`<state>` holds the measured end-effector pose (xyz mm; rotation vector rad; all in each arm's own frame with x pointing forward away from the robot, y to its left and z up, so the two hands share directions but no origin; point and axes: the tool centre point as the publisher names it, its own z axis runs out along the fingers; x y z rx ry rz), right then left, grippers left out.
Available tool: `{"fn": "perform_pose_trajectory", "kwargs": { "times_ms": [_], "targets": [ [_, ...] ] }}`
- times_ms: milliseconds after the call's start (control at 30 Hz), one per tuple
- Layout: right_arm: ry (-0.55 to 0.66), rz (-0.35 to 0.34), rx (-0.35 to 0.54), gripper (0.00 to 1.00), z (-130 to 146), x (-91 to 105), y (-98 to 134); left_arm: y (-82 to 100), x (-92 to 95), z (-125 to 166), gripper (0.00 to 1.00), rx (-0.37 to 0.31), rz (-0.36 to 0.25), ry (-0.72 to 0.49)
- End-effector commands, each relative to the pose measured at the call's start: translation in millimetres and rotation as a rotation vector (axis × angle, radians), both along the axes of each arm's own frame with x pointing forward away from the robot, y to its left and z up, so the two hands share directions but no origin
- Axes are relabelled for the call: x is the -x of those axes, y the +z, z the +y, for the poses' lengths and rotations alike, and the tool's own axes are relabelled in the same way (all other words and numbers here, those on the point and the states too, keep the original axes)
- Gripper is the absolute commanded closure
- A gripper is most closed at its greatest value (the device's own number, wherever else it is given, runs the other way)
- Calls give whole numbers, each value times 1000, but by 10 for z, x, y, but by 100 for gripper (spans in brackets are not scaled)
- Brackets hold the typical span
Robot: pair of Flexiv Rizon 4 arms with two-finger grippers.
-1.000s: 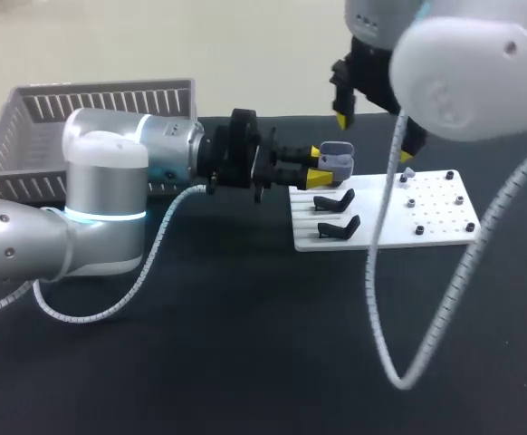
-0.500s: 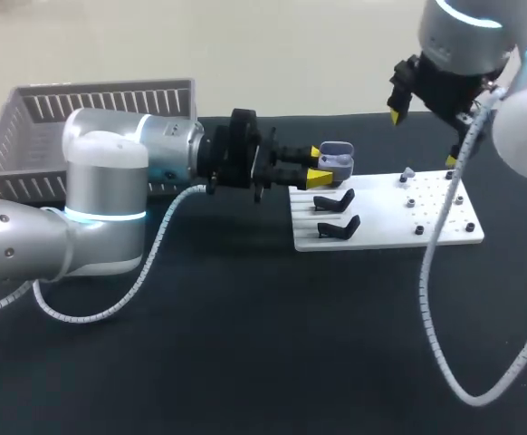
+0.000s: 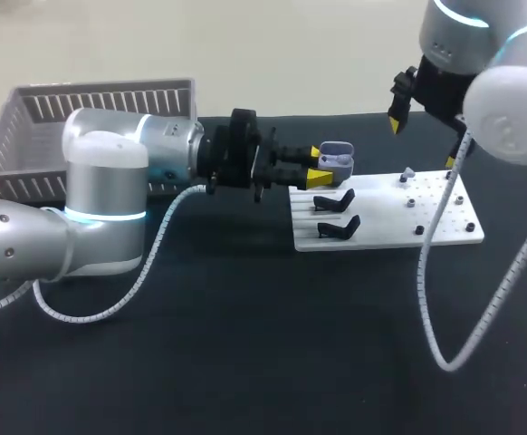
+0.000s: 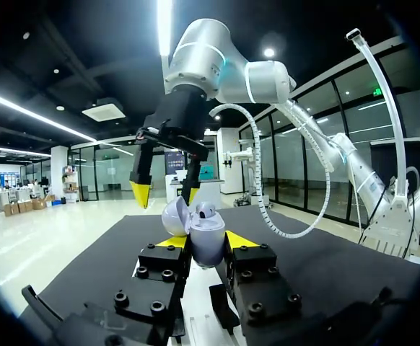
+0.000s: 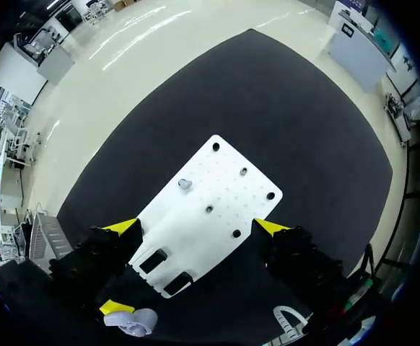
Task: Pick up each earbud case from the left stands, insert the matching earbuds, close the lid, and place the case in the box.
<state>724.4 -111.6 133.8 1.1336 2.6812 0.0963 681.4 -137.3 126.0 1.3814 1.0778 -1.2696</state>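
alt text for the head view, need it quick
The left gripper holds an open lavender earbud case at the left end of a white board with two black stands. The right gripper hangs open above the board's far edge; a grey basket sits at the table's far left.

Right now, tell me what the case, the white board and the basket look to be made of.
The case: probably moulded plastic, smooth pale grey-lilac, with soft glints on its rounded shell. The white board: flat, matt, drilled with holes; plastic or painted sheet, cannot tell which. The basket: grey plastic by the look, with thin slotted walls and a dull finish.
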Motion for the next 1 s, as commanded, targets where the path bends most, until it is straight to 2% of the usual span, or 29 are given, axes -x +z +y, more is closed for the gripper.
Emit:
{"fn": "perform_pose_trajectory", "kwargs": {
  "times_ms": [33,367,467,533,733,833,1000],
  "targets": [
    [-5,21,16,0,22,-25,17,-8,13,1,100,2,-2,5],
    [-5,21,16,0,22,-25,17,-8,13,1,100,2,-2,5],
    [4,25,-22,0,-166,-89,-40,-8,13,1,100,2,-2,5],
    [70,-12,-29,0,-228,-127,-67,-8,13,1,100,2,-2,5],
    [409,-150,-121,0,-318,-215,-184,-8,13,1,100,2,-2,5],
    [515,-169,-120,0,-333,-239,-217,-8,13,1,100,2,-2,5],
    [657,-179,-54,0,-302,-277,-213,-8,13,1,100,2,-2,5]
  ]
}}
